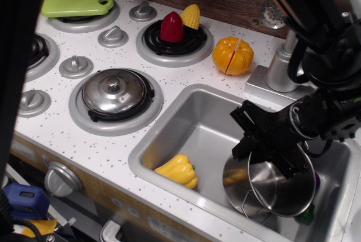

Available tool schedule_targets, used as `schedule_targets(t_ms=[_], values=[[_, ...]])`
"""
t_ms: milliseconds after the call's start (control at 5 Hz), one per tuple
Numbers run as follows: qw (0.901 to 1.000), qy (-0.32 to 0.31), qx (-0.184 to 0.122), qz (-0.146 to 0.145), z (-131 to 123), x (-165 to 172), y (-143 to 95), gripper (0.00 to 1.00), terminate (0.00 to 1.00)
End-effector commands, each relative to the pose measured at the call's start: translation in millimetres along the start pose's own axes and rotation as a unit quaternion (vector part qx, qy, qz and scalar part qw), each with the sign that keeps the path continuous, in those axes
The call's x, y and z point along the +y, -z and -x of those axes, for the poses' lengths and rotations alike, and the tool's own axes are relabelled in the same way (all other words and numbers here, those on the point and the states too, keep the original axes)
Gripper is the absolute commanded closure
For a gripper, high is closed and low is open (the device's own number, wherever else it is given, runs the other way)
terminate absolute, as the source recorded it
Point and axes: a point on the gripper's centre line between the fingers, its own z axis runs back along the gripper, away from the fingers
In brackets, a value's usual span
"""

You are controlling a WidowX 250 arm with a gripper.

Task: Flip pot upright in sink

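Note:
The shiny steel pot (275,188) is in the right part of the sink (179,122). It is tilted, with its open mouth facing up and toward the camera, and one wire handle (246,204) hangs at its lower left. My black gripper (264,153) reaches in from the right and is shut on the pot's upper rim. The pot's base seems to rest at or just above the sink floor; I cannot tell which.
A yellow pepper (177,170) lies in the sink's front left. A purple eggplant is almost hidden behind the pot, only its green tip (306,215) and a sliver of purple showing. The faucet (281,68) stands behind the sink. A domed lid (114,91) sits on the near burner, and an orange pumpkin (232,55) on the counter.

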Motion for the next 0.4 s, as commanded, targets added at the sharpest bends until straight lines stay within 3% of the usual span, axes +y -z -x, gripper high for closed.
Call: schedule_targets(t_ms=[0, 200], values=[[0.9979, -0.003, -0.035, 0.055, -5.7, 9.4, -7.1, 1.00, 0.00], [0.9979, -0.003, -0.035, 0.055, -5.7, 9.4, -7.1, 0.00, 0.00]])
